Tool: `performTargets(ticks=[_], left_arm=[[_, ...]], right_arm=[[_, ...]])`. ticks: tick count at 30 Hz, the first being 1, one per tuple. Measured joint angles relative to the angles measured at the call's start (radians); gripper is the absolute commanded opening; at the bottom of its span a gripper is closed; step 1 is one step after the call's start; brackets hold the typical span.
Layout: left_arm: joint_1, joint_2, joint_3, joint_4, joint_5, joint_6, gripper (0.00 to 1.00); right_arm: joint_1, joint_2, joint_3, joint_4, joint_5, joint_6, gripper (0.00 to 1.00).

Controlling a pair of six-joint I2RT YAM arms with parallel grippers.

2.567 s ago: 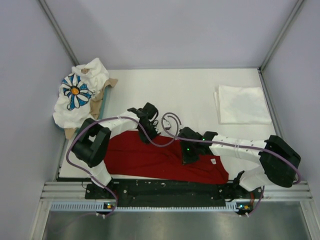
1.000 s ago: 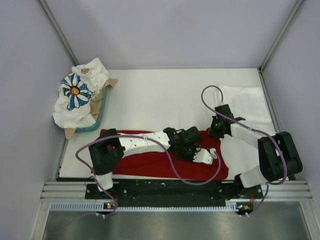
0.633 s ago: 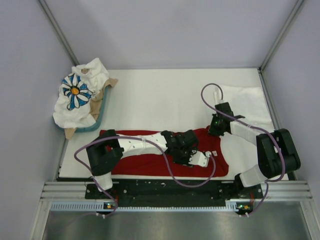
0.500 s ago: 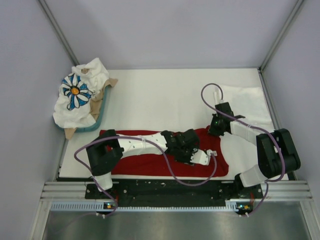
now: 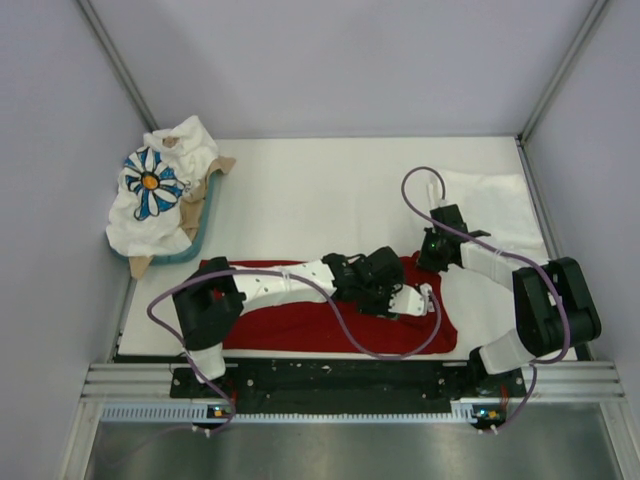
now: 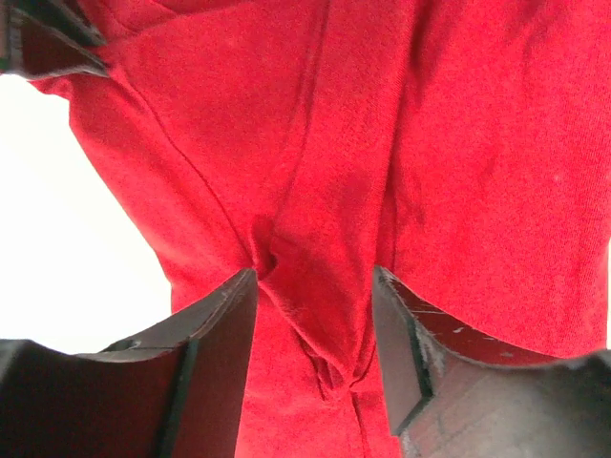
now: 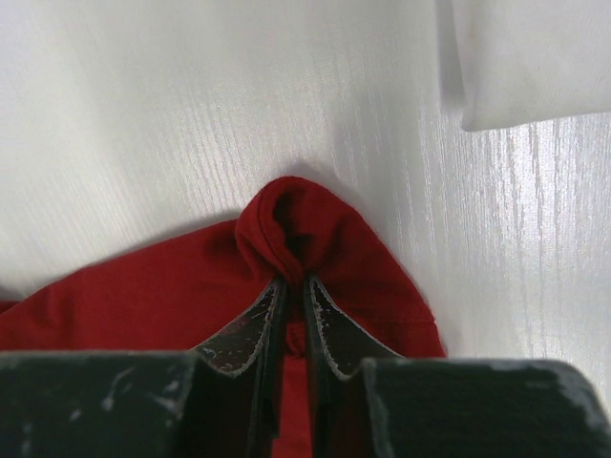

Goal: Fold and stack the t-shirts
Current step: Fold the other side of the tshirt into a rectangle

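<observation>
The red t-shirt (image 5: 290, 325) lies flat along the near edge of the table. My left gripper (image 5: 412, 300) reaches across to its right end. In the left wrist view the left gripper (image 6: 313, 320) is open, with a raised ridge of the red t-shirt (image 6: 430, 143) between the jaws. My right gripper (image 5: 432, 260) is at the shirt's far right corner. In the right wrist view the right gripper (image 7: 294, 279) is shut on a pinched fold of the red t-shirt (image 7: 172, 286). The white t-shirt (image 5: 495, 205) lies folded at the back right. The daisy t-shirt (image 5: 150, 185) is bunched on the tray.
The tan-and-teal tray (image 5: 205, 215) stands at the left edge under the daisy shirt. The white table (image 5: 330, 190) is walled by grey panels on three sides. The folded white shirt's corner (image 7: 535, 57) lies just beyond the right gripper.
Both arms have moved from the middle of the red shirt to its right end. In the last half second the left gripper shifted slightly away from the near edge; the right gripper held still.
</observation>
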Motion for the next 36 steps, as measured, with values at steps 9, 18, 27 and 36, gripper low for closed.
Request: performTargets(ticks=[9,18,27,36], left_arm=[[0.096,0.105,0.165,-0.08,0.128,-0.068,0.53],[0.103,0.205,0.196,-0.204,0.186,-0.078,0.0],[0.104,0.095,0.085,-0.184,0.249,-0.029,0.01],[0.102,-0.014,-0.031,-0.233,0.348,0.107,0.4]], right_arm=[[0.0,0.0,-0.001,0.002,-0.001,-0.007,0.11],[0.0,0.0,-0.001,0.003,-0.001,-0.007,0.11],[0.0,0.0,-0.001,0.004,0.008,-0.007,0.11],[0.0,0.0,-0.001,0.005,0.014,-0.008,0.11]])
